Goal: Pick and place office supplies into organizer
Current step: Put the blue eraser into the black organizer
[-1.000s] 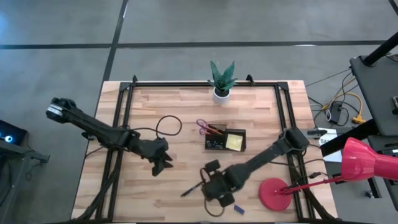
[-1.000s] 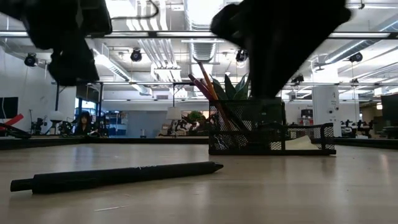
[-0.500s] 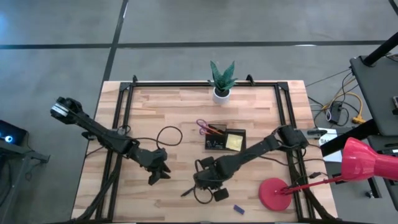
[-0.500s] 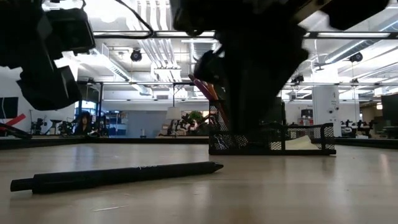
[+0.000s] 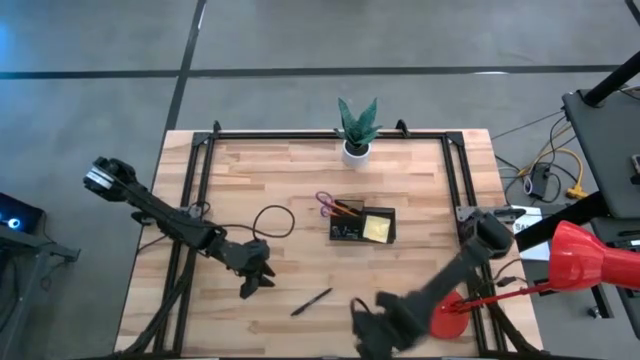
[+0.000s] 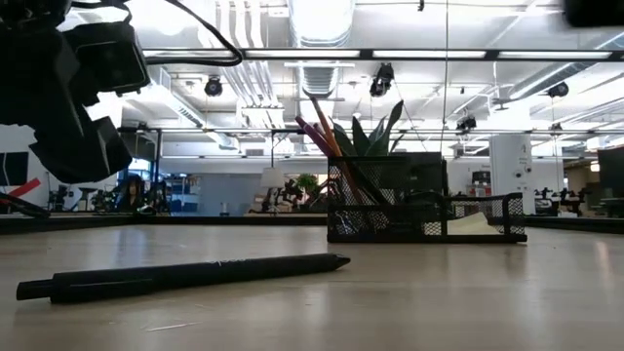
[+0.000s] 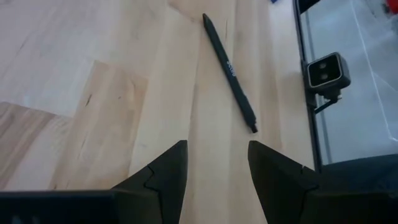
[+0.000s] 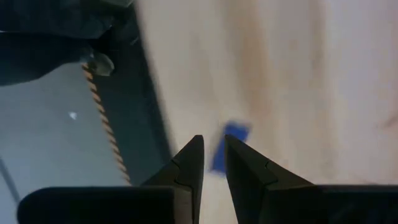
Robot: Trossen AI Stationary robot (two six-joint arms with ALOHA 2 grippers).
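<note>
A black pen (image 5: 311,301) lies flat on the wooden table (image 5: 260,170), near its front; it also shows in the low view (image 6: 185,275) and the left wrist view (image 7: 229,71). My left gripper (image 5: 252,280) hovers open to the pen's left, its fingers (image 7: 214,152) pointing slantwise down short of it. My right gripper (image 5: 370,325) hangs over the near edge, pointing down, with a narrow gap between its fingers (image 8: 213,155). A small blue eraser (image 8: 227,146) lies on the table below them. The black mesh organizer (image 5: 362,225) holds purple scissors (image 5: 326,203), an orange pen and a yellow sticky pad (image 5: 377,229).
A potted plant (image 5: 357,128) stands at the table's far edge. A red lamp (image 5: 580,262) leans over the right side, its round base (image 5: 445,310) beside my right arm. A black cable loop (image 5: 270,212) lies left of the organizer. Black rails (image 5: 195,190) frame the table.
My right gripper swung left over the pen, then back toward the table's near edge and right, rolling as it went; it has left the low view. My left gripper sank toward the table and the near edge, then held still. The pen has not moved.
</note>
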